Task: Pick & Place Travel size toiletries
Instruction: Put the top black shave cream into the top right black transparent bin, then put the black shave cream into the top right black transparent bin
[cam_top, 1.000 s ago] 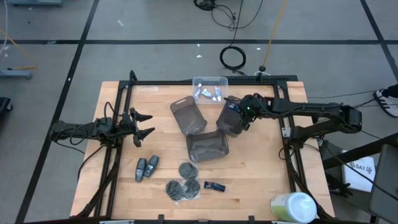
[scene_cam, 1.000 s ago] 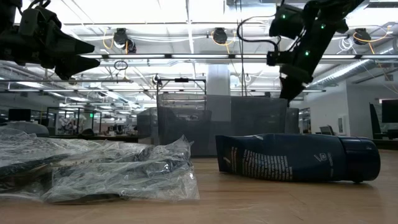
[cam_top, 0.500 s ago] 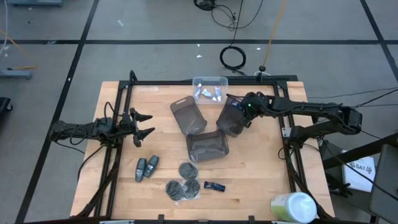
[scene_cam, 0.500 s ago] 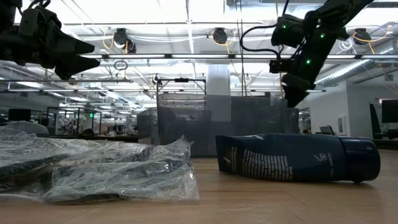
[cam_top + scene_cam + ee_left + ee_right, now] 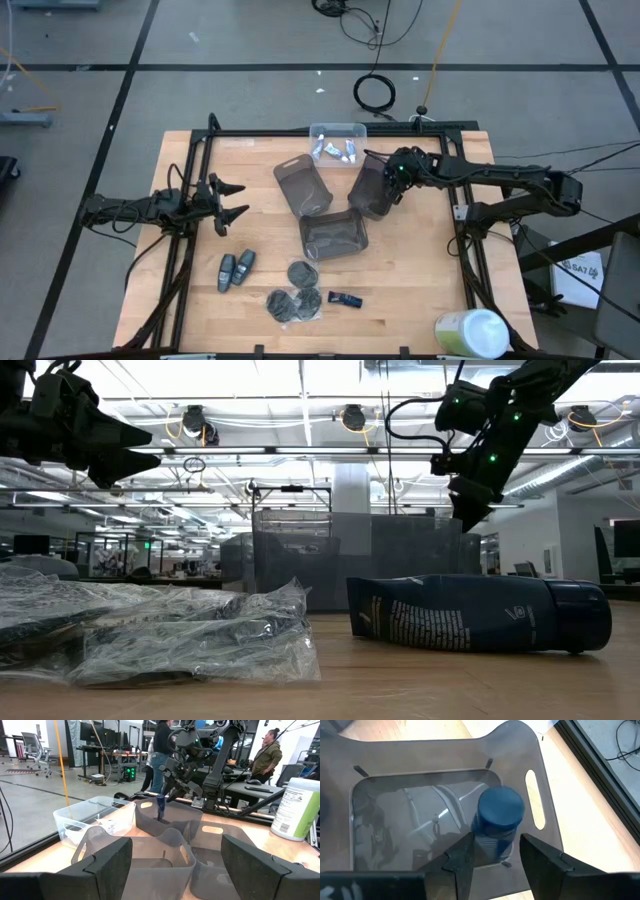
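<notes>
I see my right arm stretched in from the tabletop's (image 5: 430, 280) right edge, its wrist angled down over the smoky-grey tray (image 5: 372, 190) nearest it. The right end effector (image 5: 492, 852) hangs above that tray's open top. Between its fingers (image 5: 462, 857) stands a dark-blue mini bottle (image 5: 496, 822), upright, cap toward the wrist camera, lower end inside the tray. The fingers stand apart on either side of the bottle; I cannot tell whether they touch it.

My left arm waits at the left side, level above the tabletop, the left end effector (image 5: 232, 200) spread wide and empty.

Near the front edge lie two grey-blue oval sticks (image 5: 236, 268), dark-grey round discs (image 5: 296, 296) and another dark-blue mini bottle (image 5: 345, 298).
</notes>
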Controlling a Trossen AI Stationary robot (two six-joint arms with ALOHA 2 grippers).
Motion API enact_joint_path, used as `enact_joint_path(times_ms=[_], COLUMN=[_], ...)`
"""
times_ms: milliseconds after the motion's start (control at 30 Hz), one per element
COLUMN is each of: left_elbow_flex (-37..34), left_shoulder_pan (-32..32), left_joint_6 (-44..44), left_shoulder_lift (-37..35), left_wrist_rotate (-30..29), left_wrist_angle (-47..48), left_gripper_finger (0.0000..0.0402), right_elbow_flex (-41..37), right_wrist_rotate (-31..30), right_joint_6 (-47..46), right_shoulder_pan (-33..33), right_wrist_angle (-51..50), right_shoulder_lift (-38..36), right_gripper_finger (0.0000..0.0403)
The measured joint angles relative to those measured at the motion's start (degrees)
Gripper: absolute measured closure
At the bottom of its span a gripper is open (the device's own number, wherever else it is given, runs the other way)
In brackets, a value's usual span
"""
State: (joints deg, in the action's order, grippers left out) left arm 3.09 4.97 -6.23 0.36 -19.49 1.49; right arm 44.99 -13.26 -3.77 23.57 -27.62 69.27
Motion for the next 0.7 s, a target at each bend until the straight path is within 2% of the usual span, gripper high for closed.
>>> enact_joint_path(times_ms=[433, 633, 700], left_elbow_flex=[0.0, 0.0, 0.0], left_shoulder_pan=[-0.01, -0.02, -0.01], left_joint_6=[0.01, 0.0, 0.01], left_shoulder_lift=[0.02, 0.0, 0.0], left_wrist_rotate=[0.0, 0.0, 0.0], left_wrist_angle=[-0.01, 0.0, -0.01], left_gripper_finger=[0.0105, 0.0105, 0.0105], right_elbow_flex=[0.0, 0.0, 0.0], right_wrist_rotate=[0.5, 12.28, 14.07], right_joint_6=[-0.02, -0.48, -1.01], right_shoulder_pan=[-0.02, -0.07, -0.07], right_wrist_angle=[0.34, 3.54, 4.13], right_shoulder_lift=[0.0, 0.0, 0.0], right_gripper_finger=[0.0264, 0.0264, 0.0264])
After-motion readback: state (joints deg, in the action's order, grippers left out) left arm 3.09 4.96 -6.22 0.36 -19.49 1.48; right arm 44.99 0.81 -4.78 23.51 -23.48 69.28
